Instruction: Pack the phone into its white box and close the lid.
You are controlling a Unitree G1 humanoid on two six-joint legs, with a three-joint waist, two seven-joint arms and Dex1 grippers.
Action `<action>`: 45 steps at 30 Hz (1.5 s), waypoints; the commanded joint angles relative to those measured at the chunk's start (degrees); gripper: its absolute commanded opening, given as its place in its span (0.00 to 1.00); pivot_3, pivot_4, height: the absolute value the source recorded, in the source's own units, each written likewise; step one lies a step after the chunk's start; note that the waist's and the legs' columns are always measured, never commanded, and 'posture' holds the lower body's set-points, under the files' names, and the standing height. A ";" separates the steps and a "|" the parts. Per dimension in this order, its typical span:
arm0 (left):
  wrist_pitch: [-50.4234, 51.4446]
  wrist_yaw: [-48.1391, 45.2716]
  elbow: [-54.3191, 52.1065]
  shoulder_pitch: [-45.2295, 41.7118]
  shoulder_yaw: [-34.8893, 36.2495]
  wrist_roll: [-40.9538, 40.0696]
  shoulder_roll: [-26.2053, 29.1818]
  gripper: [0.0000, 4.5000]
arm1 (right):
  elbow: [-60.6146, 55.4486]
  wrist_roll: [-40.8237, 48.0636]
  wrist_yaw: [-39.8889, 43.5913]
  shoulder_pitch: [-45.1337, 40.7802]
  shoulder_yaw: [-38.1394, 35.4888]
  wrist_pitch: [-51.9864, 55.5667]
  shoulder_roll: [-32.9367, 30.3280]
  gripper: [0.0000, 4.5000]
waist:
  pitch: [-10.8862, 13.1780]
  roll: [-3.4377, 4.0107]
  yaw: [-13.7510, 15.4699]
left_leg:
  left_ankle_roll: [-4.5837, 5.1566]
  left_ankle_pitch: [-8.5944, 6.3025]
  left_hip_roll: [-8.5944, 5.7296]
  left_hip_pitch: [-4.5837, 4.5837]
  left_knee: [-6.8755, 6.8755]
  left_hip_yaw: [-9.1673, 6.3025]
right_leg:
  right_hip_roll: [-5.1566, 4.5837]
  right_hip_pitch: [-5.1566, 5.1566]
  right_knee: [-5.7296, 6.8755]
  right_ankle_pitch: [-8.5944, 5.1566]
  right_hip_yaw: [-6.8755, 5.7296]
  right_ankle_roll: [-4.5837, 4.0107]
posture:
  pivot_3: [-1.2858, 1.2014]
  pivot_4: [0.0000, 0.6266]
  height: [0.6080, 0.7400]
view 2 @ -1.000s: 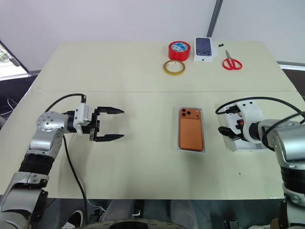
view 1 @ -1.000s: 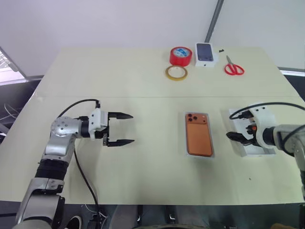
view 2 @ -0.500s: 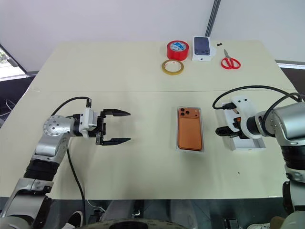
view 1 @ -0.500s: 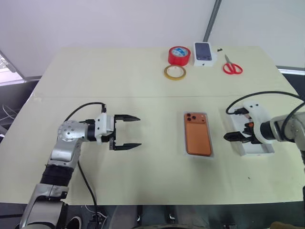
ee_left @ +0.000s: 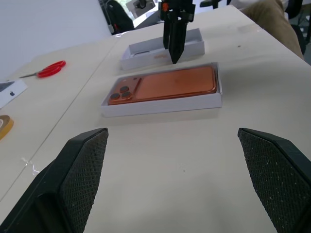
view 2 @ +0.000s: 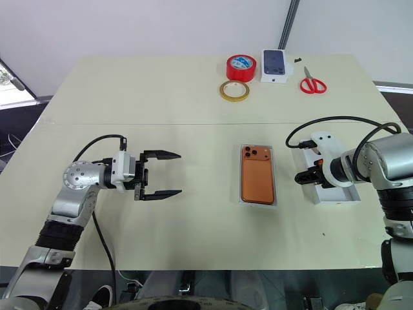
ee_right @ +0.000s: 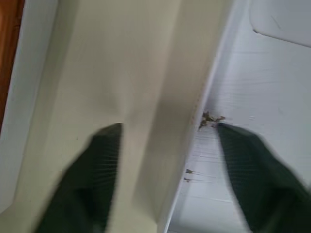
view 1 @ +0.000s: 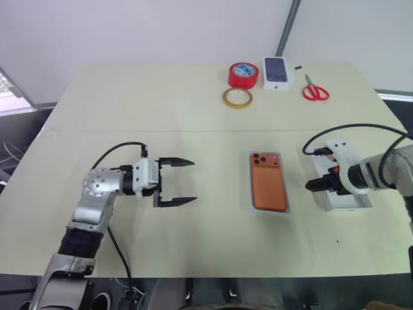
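The orange phone (view 1: 268, 187) lies camera side up at the table's middle, framed by the white rim of a shallow white piece; I cannot tell whether that piece is the lid. To its right sits the white box (view 1: 355, 205), an open tray. My right gripper (view 1: 310, 186) points down at the box's wall nearest the phone. Its fingers (ee_right: 104, 165) stand on either side of that wall with a gap on each side. My left gripper (view 1: 193, 181) hovers wide open and empty left of the phone (ee_left: 170, 85), pointing at it.
Along the far edge of the table (view 1: 129, 110) lie a red tape roll (view 1: 244, 75), a tan tape ring (view 1: 238, 98), a small white box printed with a dark phone (view 1: 276, 72) and red scissors (view 1: 316, 90).
The right gripper's fingers have drawn closer together over the box's wall and the wrist has turned. The left gripper has shifted a little toward the phone.
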 commanded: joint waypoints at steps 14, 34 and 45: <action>1.04 2.33 -1.94 -0.34 -1.02 -0.23 0.11 1.00 | 3.23 7.00 -7.44 1.12 -7.12 0.35 3.44 0.01 | -0.02 -0.03 -0.88 | 0.00 0.00 0.01 0.02 0.01 0.00 | 0.00 0.04 0.00 0.00 0.00 0.00 | 0.52 0.24 1.00; 6.32 3.89 -0.59 -2.79 -0.92 -0.66 0.08 1.00 | 1.63 11.60 -16.68 -2.23 -32.17 0.35 17.48 0.01 | -0.01 -0.02 -1.04 | 0.01 0.00 0.01 0.01 0.00 0.01 | 0.02 0.02 0.04 0.01 0.00 0.01 | 0.52 0.24 1.00; 5.81 11.03 2.73 -3.66 1.64 -1.00 -4.36 1.00 | -13.03 30.20 -22.46 -5.29 -52.00 0.34 41.39 0.01 | 0.00 0.00 -0.81 | 0.01 0.00 0.01 0.00 -0.04 0.00 | 0.03 -0.05 0.19 0.01 -0.01 0.02 | 0.52 0.24 1.00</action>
